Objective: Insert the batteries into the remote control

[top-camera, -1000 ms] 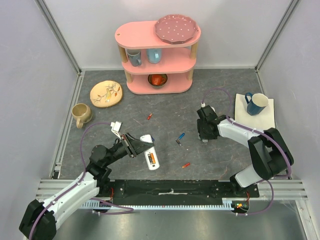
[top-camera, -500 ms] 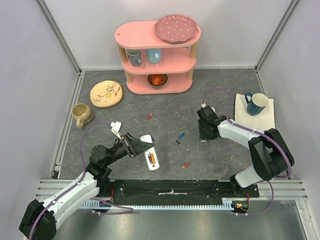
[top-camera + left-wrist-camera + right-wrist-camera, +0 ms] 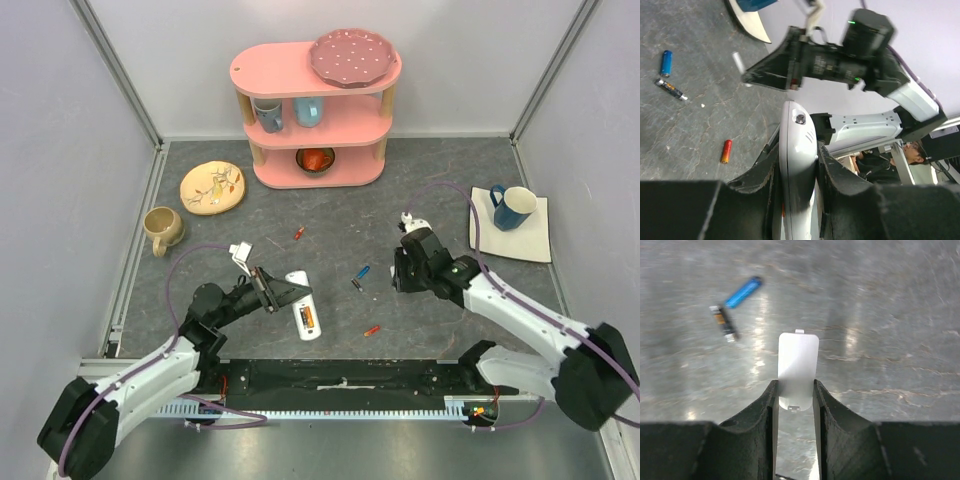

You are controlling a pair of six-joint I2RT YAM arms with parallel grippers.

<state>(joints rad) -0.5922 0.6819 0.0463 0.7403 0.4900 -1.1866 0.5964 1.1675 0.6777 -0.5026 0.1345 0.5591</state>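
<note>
My left gripper (image 3: 285,293) is shut on the white remote control (image 3: 303,306), held on edge between its fingers in the left wrist view (image 3: 797,150). An orange cell (image 3: 309,320) sits in the remote's open compartment. My right gripper (image 3: 401,278) is shut on a thin white battery cover (image 3: 798,362), held just above the mat. Loose batteries lie on the mat: a blue one (image 3: 362,271) (image 3: 742,292), a dark one (image 3: 356,284) (image 3: 724,323), an orange-red one (image 3: 371,329) (image 3: 726,151), and another orange-red one (image 3: 299,233) farther back.
A pink three-tier shelf (image 3: 315,110) with a plate, mugs and a bowl stands at the back. A yellow plate (image 3: 211,187) and a beige mug (image 3: 162,228) are at the left. A blue mug (image 3: 512,206) stands on a white napkin at the right.
My right arm has swung its elbow down and out to the right, and its gripper has shifted slightly left with the cover. My left gripper and the remote have edged slightly right.
</note>
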